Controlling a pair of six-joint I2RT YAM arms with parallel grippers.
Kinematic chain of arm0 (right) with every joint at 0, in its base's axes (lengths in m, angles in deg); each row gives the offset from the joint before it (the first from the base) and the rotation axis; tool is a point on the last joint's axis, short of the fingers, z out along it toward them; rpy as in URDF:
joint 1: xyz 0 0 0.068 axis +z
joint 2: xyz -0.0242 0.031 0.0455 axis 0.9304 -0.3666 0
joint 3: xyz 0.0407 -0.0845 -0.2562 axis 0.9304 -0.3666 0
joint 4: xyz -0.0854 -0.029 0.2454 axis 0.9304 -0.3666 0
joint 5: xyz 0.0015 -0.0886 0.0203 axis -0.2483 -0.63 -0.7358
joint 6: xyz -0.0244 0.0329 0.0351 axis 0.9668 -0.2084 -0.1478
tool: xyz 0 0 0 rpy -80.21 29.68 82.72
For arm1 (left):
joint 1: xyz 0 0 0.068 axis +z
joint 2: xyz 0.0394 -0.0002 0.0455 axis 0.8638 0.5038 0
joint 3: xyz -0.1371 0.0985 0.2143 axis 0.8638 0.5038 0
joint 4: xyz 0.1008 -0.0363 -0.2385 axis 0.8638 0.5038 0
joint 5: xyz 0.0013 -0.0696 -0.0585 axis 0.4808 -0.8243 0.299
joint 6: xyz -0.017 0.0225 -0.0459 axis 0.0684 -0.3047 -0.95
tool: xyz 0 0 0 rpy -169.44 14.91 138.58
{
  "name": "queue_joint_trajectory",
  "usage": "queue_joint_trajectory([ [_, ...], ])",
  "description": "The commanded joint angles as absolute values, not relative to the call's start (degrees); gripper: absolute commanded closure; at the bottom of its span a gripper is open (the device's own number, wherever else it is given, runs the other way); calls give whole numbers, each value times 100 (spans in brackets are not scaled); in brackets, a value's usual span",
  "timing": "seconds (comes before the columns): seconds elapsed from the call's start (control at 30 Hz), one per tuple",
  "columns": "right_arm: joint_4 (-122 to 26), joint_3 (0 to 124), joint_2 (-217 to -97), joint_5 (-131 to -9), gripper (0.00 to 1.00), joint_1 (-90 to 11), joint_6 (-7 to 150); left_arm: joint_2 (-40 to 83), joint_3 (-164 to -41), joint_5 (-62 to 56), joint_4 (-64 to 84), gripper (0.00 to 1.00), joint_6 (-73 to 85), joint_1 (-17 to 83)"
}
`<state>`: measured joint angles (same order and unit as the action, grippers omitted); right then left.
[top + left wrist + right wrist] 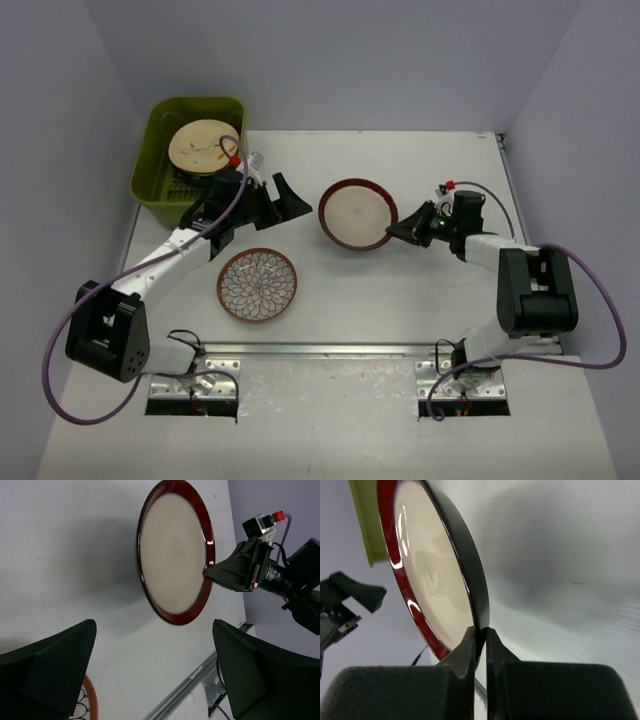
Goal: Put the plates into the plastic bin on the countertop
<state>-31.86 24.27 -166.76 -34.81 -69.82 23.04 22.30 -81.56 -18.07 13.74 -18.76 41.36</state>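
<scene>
Overhead view of a white desk (400, 300) with two robot arms mounted at its near edge, a metal rail (330, 350) running between their bases.

There are three plates and one bin. The olive-green bin (150, 170) sits at the far left corner of the desk. One plate is inside it: a beige plate (203, 146) with a faint pattern, lying on the slotted base.

Two plates are outside the bin. The flower plate (257, 285), white with a dark petal pattern and a brown rim, lies flat on the desk, near the middle and left of centre. The red plate (357, 214), cream inside with a glossy dark red rim, is farther back and to the right.

The right tool (480, 632) is clamped on the red plate's rim, one finger on each face, at the plate's right edge. The plate is tilted and throws a soft shadow on the desk.

The left tool (155, 627) hangs between the bin and the red plate, its two black fingers spread wide apart with nothing between them. Its wrist view looks across at the red plate, with the flower plate's rim showing at the lower left.
</scene>
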Motion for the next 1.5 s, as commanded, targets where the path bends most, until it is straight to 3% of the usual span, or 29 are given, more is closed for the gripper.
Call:
queue_joint_trajectory([
  [0.0,-2859,2944,-16190,-2663,100,-6625,2470,2358,-8443,-1883,878,2,-1844,4050],
  [0.1,-2991,3153,-16097,-2554,100,-6374,2528,2521,-8463,-1837,915,8,-1781,4050],
  [0.23,-3116,3323,-16025,-2471,100,-6055,2639,2772,-8607,-2075,922,38,-1672,4050],
  [0.37,-2766,3337,-16094,-2177,100,-5909,2398,2922,-8752,-2599,775,96,-1615,4050],
  [0.57,-2740,3328,-15979,-2196,99,-5900,2380,2786,-8793,-2664,630,100,-1591,4050],
  [0.63,-2774,3311,-15924,-2258,82,-5909,2401,2646,-8756,-2556,505,100,-1666,4051],
  [0.67,-2781,3304,-15891,-2284,78,-5909,2434,2534,-8730,-2503,446,100,-1725,4057],
  [0.73,-2851,3303,-15866,-2341,53,-5933,2450,2337,-8717,-2365,317,100,-1845,4064],
  [0.77,-2924,3303,-15866,-2370,36,-5970,2455,2261,-8725,-2292,268,100,-1909,4091],
  [0.93,-3153,3168,-15775,-2443,1,-6242,2573,1843,-8768,-1861,221,100,-2503,4386],
  [1.2,-3325,2700,-15428,-2394,1,-6887,2675,1528,-8886,-1364,403,100,-3406,5842],
  [1.47,-3530,2413,-15175,-2410,1,-7082,2944,2053,-9150,-522,50,100,-4363,7558],
])
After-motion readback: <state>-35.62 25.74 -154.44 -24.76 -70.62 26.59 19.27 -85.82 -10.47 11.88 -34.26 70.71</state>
